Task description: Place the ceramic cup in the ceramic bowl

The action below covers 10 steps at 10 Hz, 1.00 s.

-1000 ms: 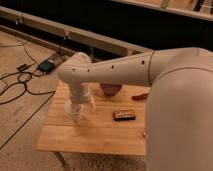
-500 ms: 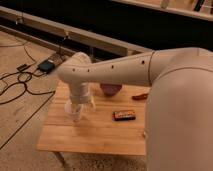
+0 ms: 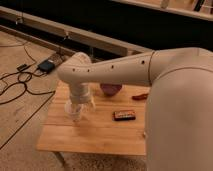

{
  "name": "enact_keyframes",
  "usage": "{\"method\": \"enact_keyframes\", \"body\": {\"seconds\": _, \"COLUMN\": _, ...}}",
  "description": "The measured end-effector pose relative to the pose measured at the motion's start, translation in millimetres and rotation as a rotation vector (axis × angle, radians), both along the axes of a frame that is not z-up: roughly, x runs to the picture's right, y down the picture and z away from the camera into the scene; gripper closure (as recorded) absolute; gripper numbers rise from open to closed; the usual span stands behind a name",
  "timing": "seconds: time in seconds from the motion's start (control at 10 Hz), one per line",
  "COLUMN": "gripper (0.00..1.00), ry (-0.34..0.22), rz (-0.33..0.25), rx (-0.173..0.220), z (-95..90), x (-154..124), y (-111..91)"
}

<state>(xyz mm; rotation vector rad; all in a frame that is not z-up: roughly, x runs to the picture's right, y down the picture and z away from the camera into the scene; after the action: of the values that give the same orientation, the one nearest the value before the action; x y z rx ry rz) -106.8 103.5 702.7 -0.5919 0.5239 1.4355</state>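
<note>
The gripper (image 3: 77, 106) is being held low over the wooden table (image 3: 100, 137), close to its left edge. The ceramic cup (image 3: 74, 113) is being shown upright right at its tip. The cup is not being clasped, and it is being rested on the boards. The ceramic bowl (image 3: 111, 89) is being kept near the far edge, apart from the cup and partly hidden by the arm. A flat black object (image 3: 124, 115) is lying nearer the middle, and a small red thing (image 3: 140, 96) beyond it.

The pickup is judged to be the step in hand. It is being advised that a secure hold be confirmed before any lift. The cup should be kept upright, raised clear of the bowl's rim, and carried toward the far edge. It should then be centred and lowered gently, since ceramic is being set on ceramic.
</note>
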Motion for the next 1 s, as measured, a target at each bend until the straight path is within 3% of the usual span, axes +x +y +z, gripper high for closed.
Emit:
{"method": "enact_keyframes", "body": {"seconds": 0.4, "gripper": 0.35, "ry": -0.032, "rz": -0.02, "rx": 0.025, "z": 14.3, "x": -12, "y": -6}}
{"method": "enact_keyframes", "body": {"seconds": 0.6, "gripper": 0.35, "ry": -0.062, "rz": -0.054, "rx": 0.039, "z": 32.4, "x": -28, "y": -8}}
{"method": "enact_keyframes", "body": {"seconds": 1.0, "gripper": 0.35, "ry": -0.076, "rz": -0.117, "rx": 0.053, "z": 77.0, "x": -35, "y": -12}}
